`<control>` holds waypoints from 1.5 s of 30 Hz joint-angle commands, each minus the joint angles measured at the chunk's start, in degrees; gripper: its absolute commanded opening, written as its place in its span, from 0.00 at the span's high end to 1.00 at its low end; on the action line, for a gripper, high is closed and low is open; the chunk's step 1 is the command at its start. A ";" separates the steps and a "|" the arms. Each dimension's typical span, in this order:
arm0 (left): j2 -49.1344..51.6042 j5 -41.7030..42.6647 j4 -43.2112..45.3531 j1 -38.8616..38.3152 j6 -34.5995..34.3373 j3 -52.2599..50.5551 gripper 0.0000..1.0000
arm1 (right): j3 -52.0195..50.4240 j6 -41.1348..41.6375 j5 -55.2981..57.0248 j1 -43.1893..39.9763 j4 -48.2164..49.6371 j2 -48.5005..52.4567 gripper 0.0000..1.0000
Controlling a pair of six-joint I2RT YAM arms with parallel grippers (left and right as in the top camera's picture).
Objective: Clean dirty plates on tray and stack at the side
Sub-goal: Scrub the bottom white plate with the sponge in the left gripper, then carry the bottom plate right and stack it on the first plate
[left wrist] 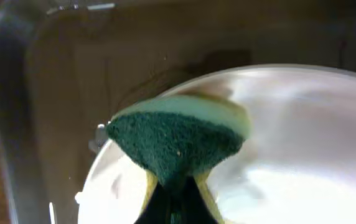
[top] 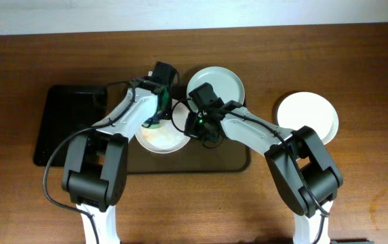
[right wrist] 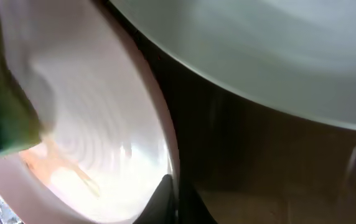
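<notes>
On the large flat brown rounded-rectangle tray [top: 235,159], a round shallow white plate with orange-brown smears [top: 163,139] lies toward the left. A faintly greenish white plate [top: 221,81] sits just beside it, farther back and to the right. The left end effector [left wrist: 175,202] is clenched on a green-and-yellow sponge [left wrist: 178,140], which presses on the smeared plate near its rim. The right end effector [right wrist: 173,200] pinches that plate's rim. A third white plate [top: 307,116] rests on the wooden tabletop [top: 357,203], well apart to the right.

No text, label, brand, number or sign is readable in any view
</notes>
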 commanded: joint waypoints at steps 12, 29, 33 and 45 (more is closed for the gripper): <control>-5.44 7.41 -1.77 0.48 -7.19 -12.26 0.99 | 0.09 -0.85 0.55 -0.07 -0.61 1.01 0.96; -21.53 -2.25 21.35 6.80 -0.22 -10.58 0.99 | 0.09 -1.07 0.52 -0.04 -0.81 1.01 0.96; -21.66 9.03 15.10 11.10 -0.24 -10.60 0.99 | 0.11 -1.29 0.02 -0.07 -0.37 1.01 0.74; -21.24 11.39 10.47 11.08 -0.24 -10.60 0.99 | 7.72 -14.86 19.65 1.11 -21.66 -17.22 0.96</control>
